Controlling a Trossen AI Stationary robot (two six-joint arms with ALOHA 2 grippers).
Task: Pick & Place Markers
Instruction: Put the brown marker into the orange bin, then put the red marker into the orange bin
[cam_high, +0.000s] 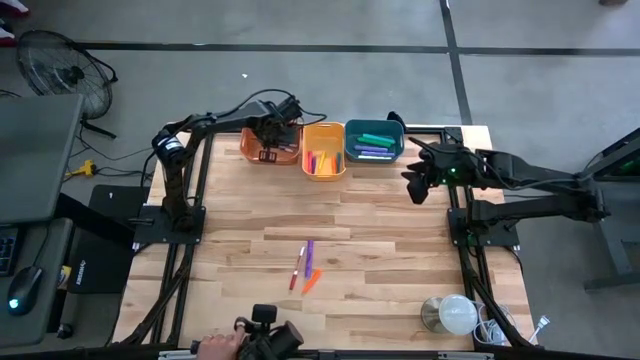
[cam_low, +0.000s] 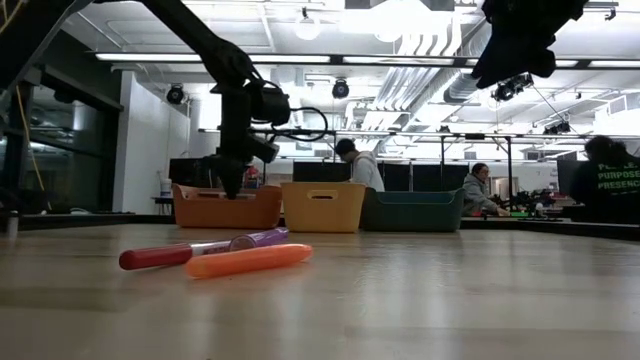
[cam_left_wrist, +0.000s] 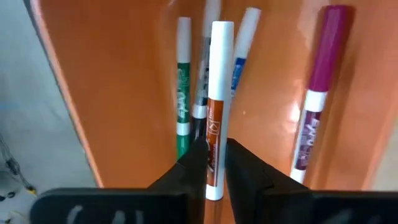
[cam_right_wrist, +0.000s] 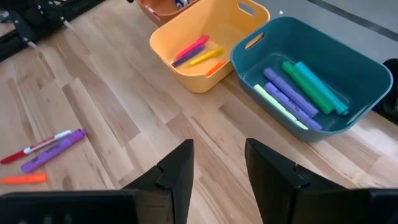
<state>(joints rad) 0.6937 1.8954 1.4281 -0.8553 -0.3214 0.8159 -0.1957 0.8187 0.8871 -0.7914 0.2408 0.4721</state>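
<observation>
Pinching a white-barrelled marker with an orange label (cam_left_wrist: 214, 112) between its two dark fingers (cam_left_wrist: 189, 168), our left hand (cam_high: 268, 152) hangs over the orange bin (cam_high: 253, 148) at the far edge of the worktop (cam_high: 380, 230). Below the held pen we see others lying on that bin's floor: a green-labelled marker (cam_left_wrist: 182, 93), a blue-labelled one (cam_left_wrist: 241, 56) and a purple-capped marker (cam_left_wrist: 317, 93), with what may be one more pen hidden behind the held barrel, though we cannot be sure. Just beside the orange bin stands the yellow bin (cam_high: 323, 135), holding a few coloured markers (cam_right_wrist: 198, 52) in pink, purple, yellow and orange. Next to it the teal bin (cam_right_wrist: 348, 62) carries thicker green and purple pens (cam_right_wrist: 298, 90) laid side by side. Our right hand (cam_high: 414, 186) hovers above the worktop near the teal bin, its fingers (cam_right_wrist: 177, 168) spread apart and holding nothing. Near the middle of the worktop, well apart from all three bins, three markers remain together: a red-and-white marker (cam_high: 297, 269), a purple marker (cam_high: 308, 254) and an orange marker (cam_high: 312, 282), the orange one lying nearest the front in the low view. At the front edge of the worktop a person's hand (cam_high: 213, 345) rests by some dark gear.
</observation>
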